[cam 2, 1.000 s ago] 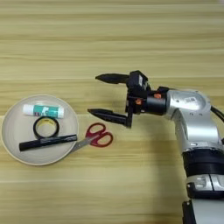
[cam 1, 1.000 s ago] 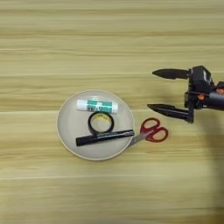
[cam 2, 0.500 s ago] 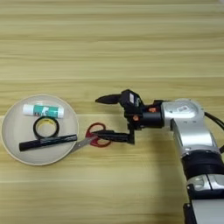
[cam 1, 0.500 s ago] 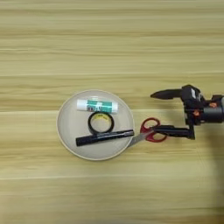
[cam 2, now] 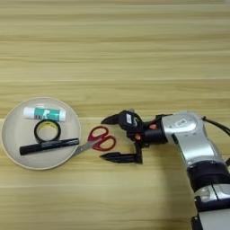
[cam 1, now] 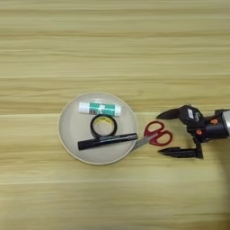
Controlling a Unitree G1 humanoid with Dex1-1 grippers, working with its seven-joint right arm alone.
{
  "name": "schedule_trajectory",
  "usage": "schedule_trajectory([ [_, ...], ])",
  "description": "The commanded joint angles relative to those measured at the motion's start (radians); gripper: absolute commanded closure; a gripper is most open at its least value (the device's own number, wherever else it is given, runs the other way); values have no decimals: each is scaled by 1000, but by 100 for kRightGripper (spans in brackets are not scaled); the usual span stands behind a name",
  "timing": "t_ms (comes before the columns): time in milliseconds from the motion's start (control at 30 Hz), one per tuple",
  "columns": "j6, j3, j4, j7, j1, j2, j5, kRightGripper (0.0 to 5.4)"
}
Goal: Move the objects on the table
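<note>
Now | pincer (cam 1: 164,133) open | 2 fingers (cam 1: 176,152) flank scissors (cam 1: 155,135) handles

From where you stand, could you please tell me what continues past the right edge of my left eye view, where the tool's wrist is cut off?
Observer: A silver forearm runs right from the tool, then bends down towards the picture's bottom edge.
Operator: Thank you. Does anything else show beside that forearm?
Observer: A thin black cable arcs from the forearm's upper side out to the right edge, over the table.
</note>
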Motion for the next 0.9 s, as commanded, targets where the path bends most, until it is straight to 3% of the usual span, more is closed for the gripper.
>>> schedule_trajectory([
  [33, -21, -19, -5, -61, -83, -33, -4, 5],
  [400, -37, -5, 66, -100, -118, -25, -35, 5],
  [900, -44, 22, 76, -86, -119, -6, -35, 5],
])
